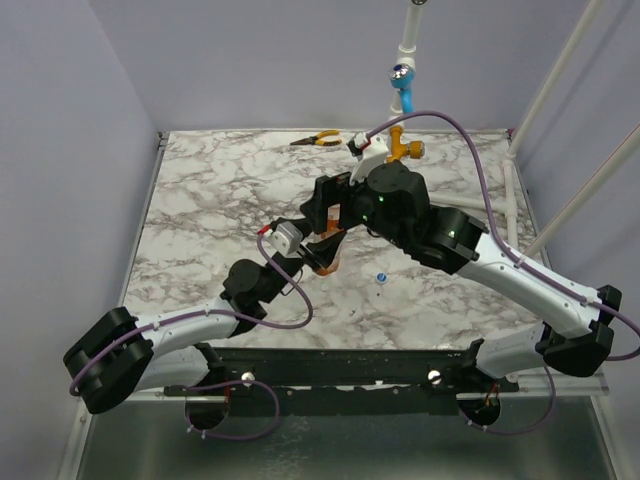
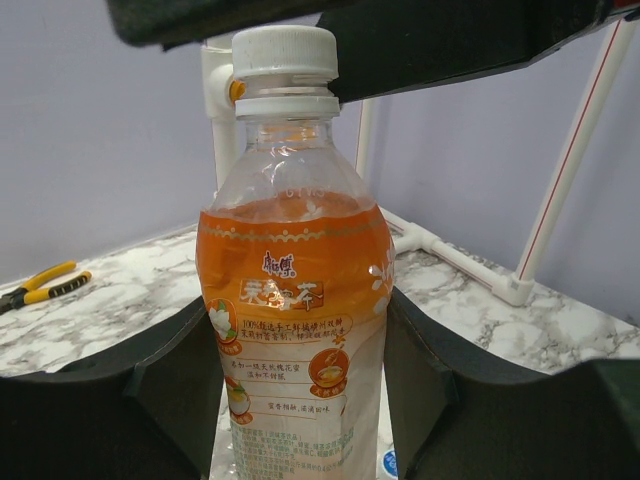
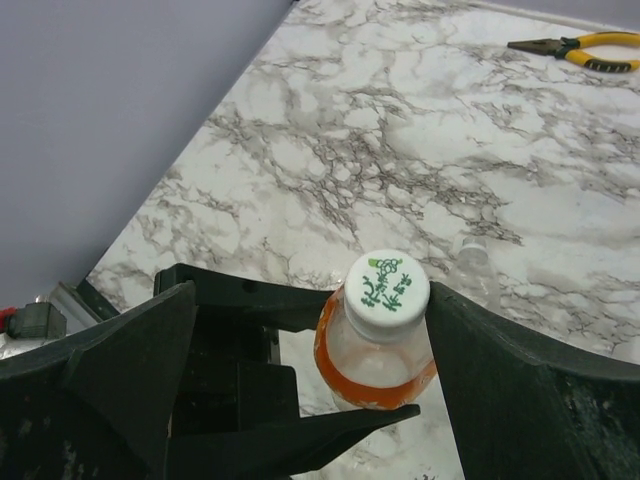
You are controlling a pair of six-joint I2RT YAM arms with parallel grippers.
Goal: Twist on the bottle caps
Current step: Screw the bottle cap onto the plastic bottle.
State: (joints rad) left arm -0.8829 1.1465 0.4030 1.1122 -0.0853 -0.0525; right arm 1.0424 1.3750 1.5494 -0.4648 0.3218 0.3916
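Note:
The bottle (image 2: 295,300) with orange contents stands upright in my left gripper (image 2: 295,340), whose jaws are shut on its labelled body. The whitish cap (image 2: 285,55) sits on its neck; it shows from above in the right wrist view (image 3: 388,293), with green print. My right gripper (image 3: 310,295) hovers over the bottle top, open; its right finger (image 3: 470,350) touches the cap's side and the left finger (image 3: 140,350) stands well away. In the top view the bottle (image 1: 327,258) is under both grippers at mid-table. The blue cap (image 1: 381,277) lies loose on the table, right of the bottle.
Yellow-handled pliers (image 1: 316,140) lie at the far edge. Blue (image 1: 401,85) and orange (image 1: 400,147) valve handles on white pipe stand at the back. A white pipe frame (image 2: 570,170) runs along the right side. A small clear object (image 3: 476,258) lies on the marble beyond the bottle.

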